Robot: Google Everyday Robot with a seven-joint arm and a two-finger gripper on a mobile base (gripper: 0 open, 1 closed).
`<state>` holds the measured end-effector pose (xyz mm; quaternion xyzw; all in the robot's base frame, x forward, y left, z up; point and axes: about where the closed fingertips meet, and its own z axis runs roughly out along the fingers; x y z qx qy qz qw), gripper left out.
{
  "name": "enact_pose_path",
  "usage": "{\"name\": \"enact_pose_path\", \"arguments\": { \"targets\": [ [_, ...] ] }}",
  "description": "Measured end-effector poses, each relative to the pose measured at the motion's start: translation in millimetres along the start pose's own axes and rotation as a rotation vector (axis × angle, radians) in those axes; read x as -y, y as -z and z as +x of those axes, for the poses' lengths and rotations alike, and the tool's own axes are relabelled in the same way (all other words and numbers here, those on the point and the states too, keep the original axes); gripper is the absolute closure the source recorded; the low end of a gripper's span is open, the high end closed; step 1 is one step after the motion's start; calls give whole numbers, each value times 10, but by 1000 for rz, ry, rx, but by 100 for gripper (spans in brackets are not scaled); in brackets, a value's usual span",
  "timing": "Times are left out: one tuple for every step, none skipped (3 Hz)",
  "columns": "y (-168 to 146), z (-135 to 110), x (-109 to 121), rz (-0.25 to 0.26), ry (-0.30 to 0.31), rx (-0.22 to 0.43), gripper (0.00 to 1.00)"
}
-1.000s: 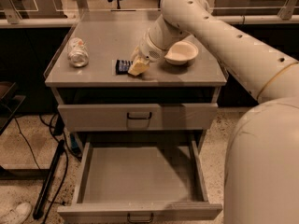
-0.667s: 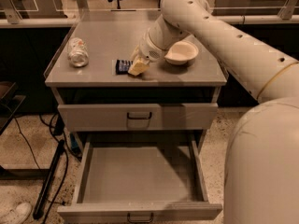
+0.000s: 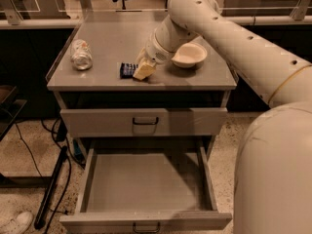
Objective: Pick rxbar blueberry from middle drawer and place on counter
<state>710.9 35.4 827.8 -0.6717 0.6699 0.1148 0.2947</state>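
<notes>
Can (image 3: 80, 55): upper left, on the counter (image 3: 112, 35).
Snack bar (image 3: 127, 70): upper middle, lying on the counter.
Gripper (image 3: 145, 70): touching the snack bar's right end; I can't tell if it grips it.
Bowl (image 3: 189, 55): just right of the gripper.
Drawer (image 3: 146, 179): bottom, open, nothing inside.
Done: I think the lifting out.
Left: maybe only letting go.
</notes>
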Motion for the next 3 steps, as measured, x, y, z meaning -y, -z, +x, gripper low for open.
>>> {"name": "enact_pose_path", "arguments": {
  "targets": [
    [-1, 0, 0, 0, 0, 0, 11],
    [-1, 0, 0, 0, 0, 0, 0],
    [-1, 0, 0, 0, 0, 0, 0]
  ]
}}
